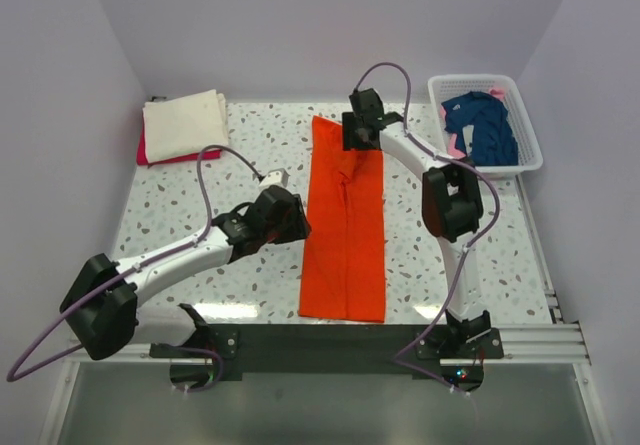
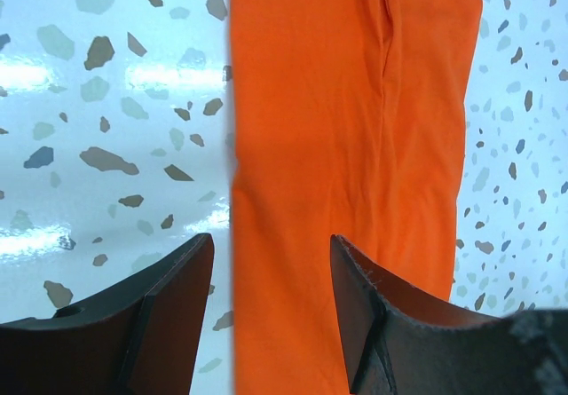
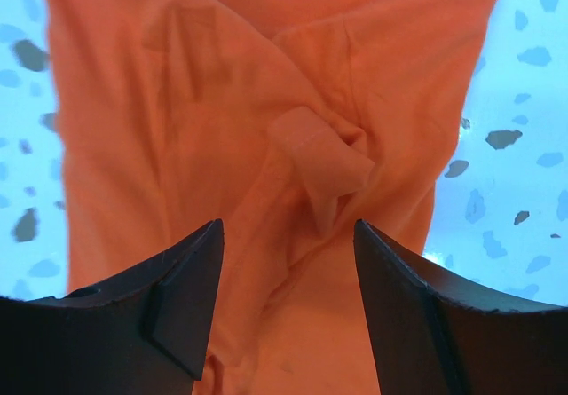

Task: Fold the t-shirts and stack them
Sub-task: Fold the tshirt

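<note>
Speckled tabletop (image 1: 200, 215) bears the orange t-shirt (image 1: 345, 235) at its middle, a long strip lying near to far. Right gripper (image 3: 288, 222), jaws spread, hangs over its far collar end; left gripper (image 2: 272, 237), likewise spread, straddles its left edge midway.

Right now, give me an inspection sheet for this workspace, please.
Surface: speckled table, glare near the front.
Job's things: orange t-shirt folded into a long strip, centre; cream shirt folded atop red shirt, far left; navy shirt loose in the basket.
Clutter: that white lattice basket, far right, with something pink inside.
Grippers: left gripper open over the strip's left edge; right gripper open over its bunched far end; neither holds cloth.
Cables: purple cables loop along both arms.
Surroundings: plain pale walls on three sides.
</note>
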